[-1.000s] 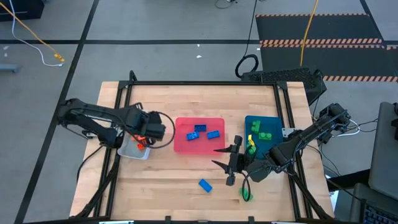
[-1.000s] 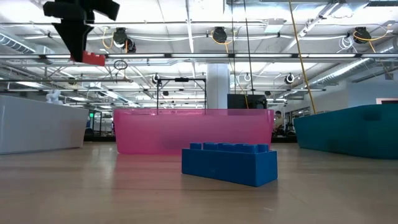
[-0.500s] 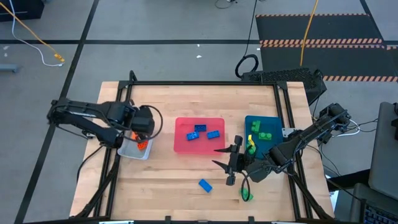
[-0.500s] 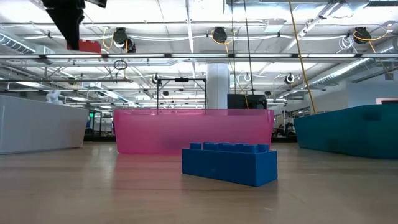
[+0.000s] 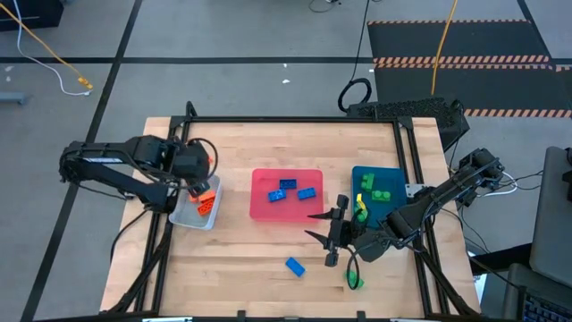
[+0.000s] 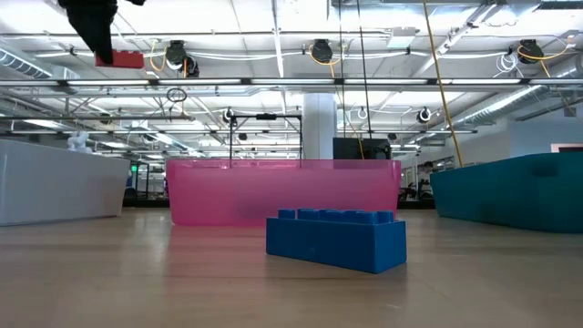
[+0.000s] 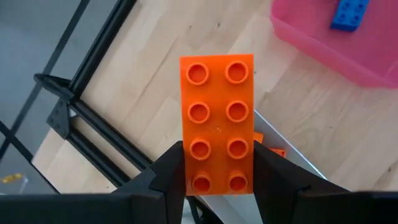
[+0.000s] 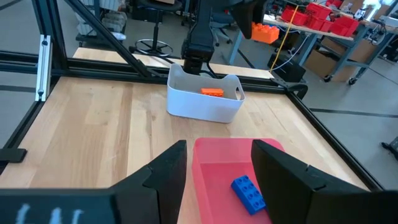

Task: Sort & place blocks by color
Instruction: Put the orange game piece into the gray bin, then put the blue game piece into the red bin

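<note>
My left gripper [image 5: 202,172] hangs above the far end of the grey tray [image 5: 182,217] and is shut on an orange eight-stud brick [image 7: 217,118]; the brick also shows in the low view [image 6: 119,59], high above the table. More orange bricks [image 5: 205,202] lie in the grey tray. My right gripper [image 5: 329,234] is open and empty, between the pink tray [image 5: 264,212] and the teal tray [image 5: 393,176]. A blue brick [image 5: 295,266] and a green brick [image 5: 355,280] lie on the table near the front edge. My left gripper pinches the orange brick's two long sides at one end [image 7: 219,182] between its two fingers [image 7: 169,175]. The fingers point down and lie across the brick. The brick is lifted clear above the grey tray, and the rest of its length juts out past the fingers.
The pink tray holds blue bricks [image 5: 288,190]. The teal tray holds green bricks [image 5: 375,188]. A black frame [image 5: 179,134] runs round the table's edges. Bare wood lies between the grey and pink trays and along the far side.
My left gripper has gone up and toward the table's far-left, from beside the pink tray to above the grey tray's far end. It stays shut on the orange brick, which has gone with it clear of everything.
</note>
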Action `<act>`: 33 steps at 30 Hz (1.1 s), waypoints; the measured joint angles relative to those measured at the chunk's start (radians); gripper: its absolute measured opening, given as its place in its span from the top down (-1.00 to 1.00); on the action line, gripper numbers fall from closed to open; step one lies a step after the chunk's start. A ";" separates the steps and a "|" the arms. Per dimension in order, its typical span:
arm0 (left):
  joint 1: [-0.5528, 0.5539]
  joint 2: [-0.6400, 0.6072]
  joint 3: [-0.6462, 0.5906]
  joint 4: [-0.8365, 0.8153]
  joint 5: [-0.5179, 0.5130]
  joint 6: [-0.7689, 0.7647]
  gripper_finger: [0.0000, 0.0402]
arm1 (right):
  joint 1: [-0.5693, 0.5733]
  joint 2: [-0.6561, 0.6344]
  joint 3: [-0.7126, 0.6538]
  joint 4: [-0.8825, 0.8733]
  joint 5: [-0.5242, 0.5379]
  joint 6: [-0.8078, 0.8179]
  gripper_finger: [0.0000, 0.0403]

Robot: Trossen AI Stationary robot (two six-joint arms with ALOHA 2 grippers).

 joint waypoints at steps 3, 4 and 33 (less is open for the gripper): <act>0.028 -0.027 -0.004 0.002 0.000 -0.027 0.28 | 0.000 0.000 0.000 -0.001 0.000 0.002 0.13; 0.039 -0.038 -0.013 0.002 0.000 -0.038 0.28 | 0.000 0.000 0.000 -0.002 0.000 0.009 0.13; 0.098 -0.087 -0.407 0.007 0.163 -0.060 -0.27 | 0.000 0.000 0.000 -0.003 0.000 0.022 0.13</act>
